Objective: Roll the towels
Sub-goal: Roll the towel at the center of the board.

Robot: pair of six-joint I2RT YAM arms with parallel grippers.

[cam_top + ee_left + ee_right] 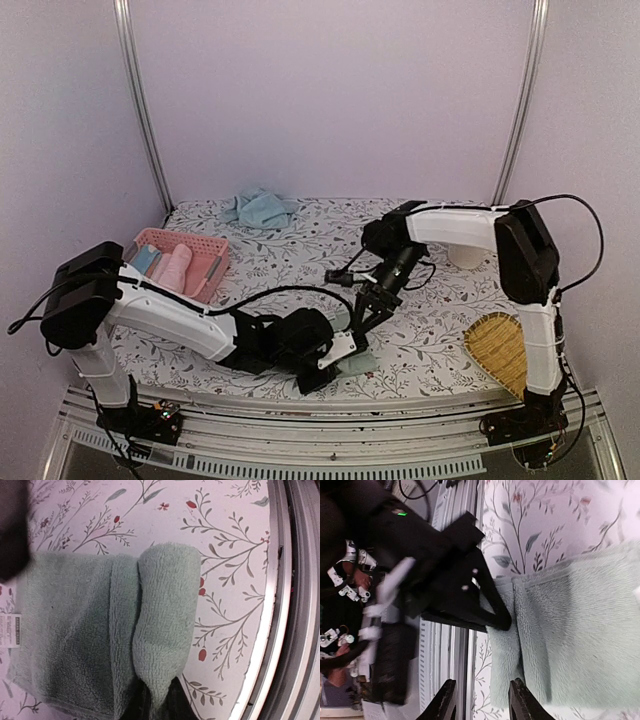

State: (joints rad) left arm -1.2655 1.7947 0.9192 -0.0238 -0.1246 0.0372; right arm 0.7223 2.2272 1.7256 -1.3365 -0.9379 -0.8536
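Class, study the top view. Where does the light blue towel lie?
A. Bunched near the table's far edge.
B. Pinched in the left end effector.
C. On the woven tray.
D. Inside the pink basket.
A: the light blue towel lies bunched near the far edge of the table; the left end effector pinches the sage green towel instead.

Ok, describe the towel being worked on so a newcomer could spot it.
On the floral table, look at the middle of the near edge. The pale sage green towel lies there, one end rolled; the light blue towel sits crumpled at the far edge.
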